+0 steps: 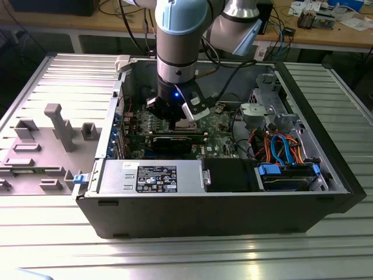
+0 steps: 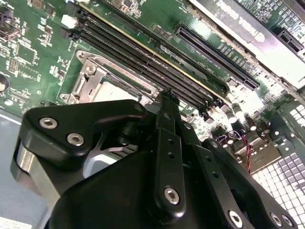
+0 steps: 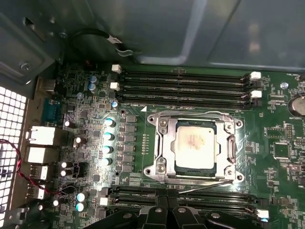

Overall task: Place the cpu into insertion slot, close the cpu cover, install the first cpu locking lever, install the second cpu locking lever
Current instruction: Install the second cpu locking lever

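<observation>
Since the lid was off: the computer case (image 1: 221,201) lay open on the table (image 1: 186,256), giving the arm access from above.
Cpu (image 3: 195,144): sat in the insertion slot (image 3: 162,167), metal top up.
Cpu cover (image 3: 167,136): lay flat, framing the chip.
Gripper (image 1: 178,114): hung low over the socket; whether the jaws were open or closed, I cannot tell.
Levers: one thin rod (image 3: 207,186) lay along the socket's edge.

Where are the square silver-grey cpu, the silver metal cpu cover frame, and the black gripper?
cpu (image 3: 196,144): first wrist view, middle of its shiny top.
cpu cover (image 3: 163,146): first wrist view, a side bar of the frame.
gripper (image 2: 167,102): second wrist view, between its fingertips.
</observation>
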### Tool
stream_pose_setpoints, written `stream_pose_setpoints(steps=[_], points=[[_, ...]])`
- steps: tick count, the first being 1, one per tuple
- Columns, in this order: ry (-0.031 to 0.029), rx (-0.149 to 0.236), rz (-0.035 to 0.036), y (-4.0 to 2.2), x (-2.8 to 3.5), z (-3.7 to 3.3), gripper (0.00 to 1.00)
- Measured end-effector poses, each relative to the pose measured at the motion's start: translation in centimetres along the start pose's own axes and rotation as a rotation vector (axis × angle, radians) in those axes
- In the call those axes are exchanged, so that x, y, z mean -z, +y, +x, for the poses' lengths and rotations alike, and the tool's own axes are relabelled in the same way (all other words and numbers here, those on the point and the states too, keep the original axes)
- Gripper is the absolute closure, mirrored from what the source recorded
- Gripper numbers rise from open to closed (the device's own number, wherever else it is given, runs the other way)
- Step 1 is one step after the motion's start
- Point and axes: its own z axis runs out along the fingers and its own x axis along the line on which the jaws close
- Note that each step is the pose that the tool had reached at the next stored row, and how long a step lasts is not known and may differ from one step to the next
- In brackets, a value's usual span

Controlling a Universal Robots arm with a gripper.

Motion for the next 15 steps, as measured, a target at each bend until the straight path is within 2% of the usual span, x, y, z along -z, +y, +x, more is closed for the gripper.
stream_pose_setpoints(steps=[4,15], points=[[-0.0004,0.000,-0.0051,0.00,-0.03,0.00,0.89],[-0.0004,0.000,-0.0072,-0.01,-0.02,0.00,0.89]])
